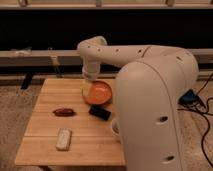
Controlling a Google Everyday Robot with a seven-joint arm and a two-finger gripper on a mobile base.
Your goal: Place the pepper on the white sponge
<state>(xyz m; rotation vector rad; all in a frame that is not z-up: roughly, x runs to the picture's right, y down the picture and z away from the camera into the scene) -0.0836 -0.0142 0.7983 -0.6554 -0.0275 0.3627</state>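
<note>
Small glossy dark red-brown pepper (64, 112) is seen lying flat on the light wooden surface (50, 92), left of centre, long axis roughly across the view; it is not held by anything. Small flat off-white rectangular sponge (63, 139) is laid nearer the front edge, straight in front of the pepper, apart from it with a bare strip of wood between; nothing rests on it, so the placement is judged not yet done.

Claw (86, 91) is hung from the white arm over the back half of the surface, at the left rim of the round orange bowl (100, 93); whether it is spread or pressed together cannot be told; nothing is seen carried in it. It is positioned behind and to the right of the pepper, so the pick is judged not yet begun.

Room: flat black rectangular object (100, 112) is set just in front of the bowl, right of the pepper, near but apart; the bowl rim is judged the closest obstacle to the claw. Bare wood is left between pepper and left edge; a descent from above is judged unobstructed. The sponge is close to the front edge, so little margin is left there; the right front corner is hidden by the robot's white body.
</note>
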